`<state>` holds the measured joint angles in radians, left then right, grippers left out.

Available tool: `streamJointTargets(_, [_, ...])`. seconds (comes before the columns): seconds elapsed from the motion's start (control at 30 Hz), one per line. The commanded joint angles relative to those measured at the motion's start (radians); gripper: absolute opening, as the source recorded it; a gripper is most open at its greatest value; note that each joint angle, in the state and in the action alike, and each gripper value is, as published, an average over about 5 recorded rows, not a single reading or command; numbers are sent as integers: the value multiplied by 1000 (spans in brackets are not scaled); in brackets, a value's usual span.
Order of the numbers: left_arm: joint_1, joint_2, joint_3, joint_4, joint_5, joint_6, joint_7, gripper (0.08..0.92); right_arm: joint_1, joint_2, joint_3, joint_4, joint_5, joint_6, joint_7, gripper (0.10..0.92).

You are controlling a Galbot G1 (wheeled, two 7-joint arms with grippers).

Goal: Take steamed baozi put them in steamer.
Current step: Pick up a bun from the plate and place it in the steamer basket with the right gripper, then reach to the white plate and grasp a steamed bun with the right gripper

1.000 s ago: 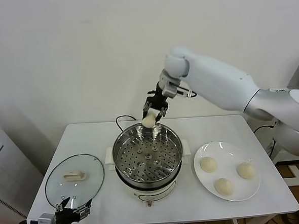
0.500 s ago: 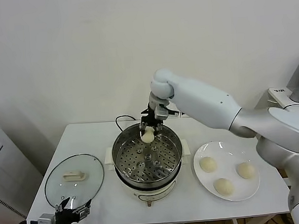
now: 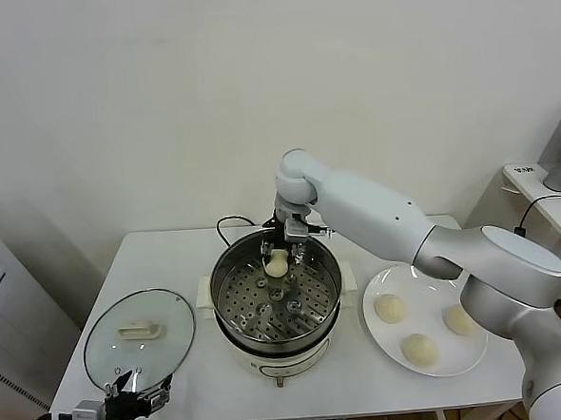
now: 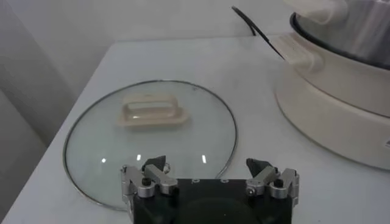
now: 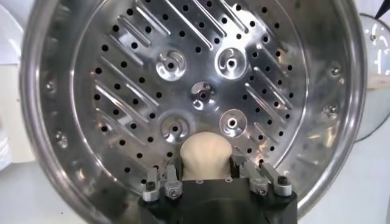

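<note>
Upright, dome-up baozi (image 5: 204, 155) on steamer (image 3: 229, 270) tray, right hand (image 5: 208, 176) fingers loosely flanking it.

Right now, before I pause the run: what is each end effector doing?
Left end effector: open, empty, parked by the glass lid.
Right end effector: around a baozi inside the steamer; grip cannot be told.

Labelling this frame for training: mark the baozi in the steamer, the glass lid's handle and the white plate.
baozi in the steamer (image 3: 277, 262): head view, on its rounded top.
glass lid's handle (image 4: 150, 112): left wrist view, middle of the cream grip.
white plate (image 3: 421, 283): head view, bare surface between the three buns.
</note>
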<state>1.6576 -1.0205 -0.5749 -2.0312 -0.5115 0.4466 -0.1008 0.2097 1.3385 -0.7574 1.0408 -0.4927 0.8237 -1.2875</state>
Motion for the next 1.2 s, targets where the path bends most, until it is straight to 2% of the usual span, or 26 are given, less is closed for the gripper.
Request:
streamJointTargets(0.03, [1,0,0,0,0,-1,1,823,-11,5,15,-2,-8,49,4,583])
streamJointTargets(0.17, [4,-1,-1,0,-1,-2,1,823,69,-27,-34,16,150,49,2,696])
streamJointTargets(0.3, [5,-1,-1,0,0,-2,1,823,207,-87,-139,34,380,30,-10,796])
streamJointTargets(0.5, [7,-1,-7,-4,0,-2,0,823,400,-189,-354,-20,710,-223,-42,822])
streamJointTargets(0.67, [9,0,-9,-7,0,-4,1,823,509,-271,-532,-61,902,-448,-66,823])
streamJointTargets(0.9, [8,3,-12,-9,-1,-5,1,823,542,-387,-652,-74,973,-605,-101,823])
streamJointTargets(1.2, [8,-2,-12,-6,-4,-5,0,823,440,-518,-668,44,993,-738,-54,823])
